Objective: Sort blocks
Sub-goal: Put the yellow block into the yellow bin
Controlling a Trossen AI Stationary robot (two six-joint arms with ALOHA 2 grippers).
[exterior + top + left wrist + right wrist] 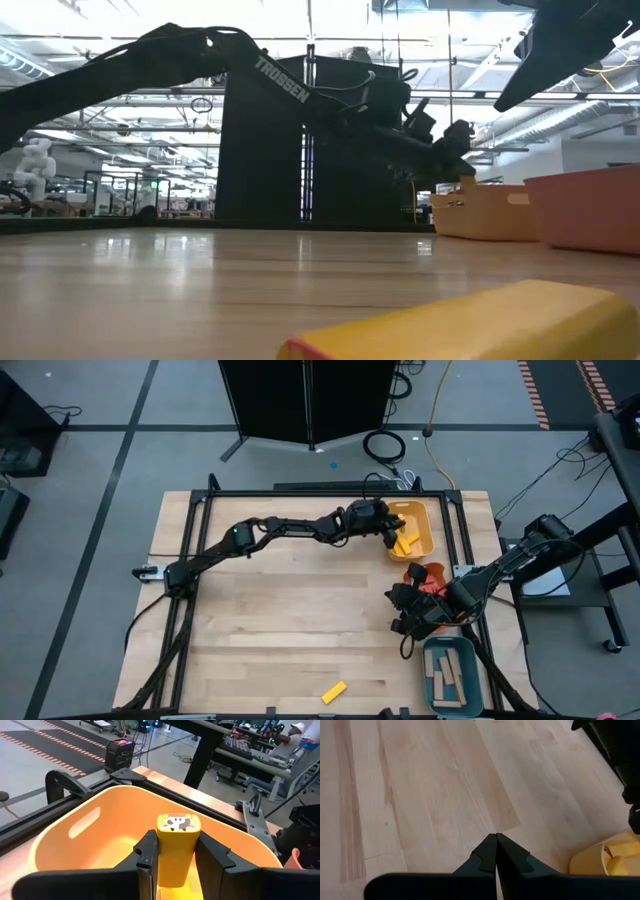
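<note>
My left gripper (175, 851) hangs over the yellow tray (425, 520) at the table's far right, shut on a yellow block (178, 852). More yellow blocks (405, 545) lie in that tray. My right gripper (495, 839) is shut and empty, above bare table (420, 795) near the right edge, beside the orange tray (432, 573). One yellow block (334, 692) lies flat on the table by the near edge; it fills the low view's foreground (480, 322). Tan blocks (447, 678) lie in the teal tray (468, 650). My left gripper pinches the yellow block between its two fingers (146, 854), which press on its two long side faces. The block stands upright across the fingers, and its end with a printed sticker (178, 823) faces up. It is lifted clear above the tray's inside.
The three trays stand in a row along the table's right edge: yellow far, orange middle, teal near. A black frame (300, 493) runs round the table. The wide left and middle of the wooden top (290, 610) hold only my left arm (260, 530) reaching across and the yellow block by the near edge.
</note>
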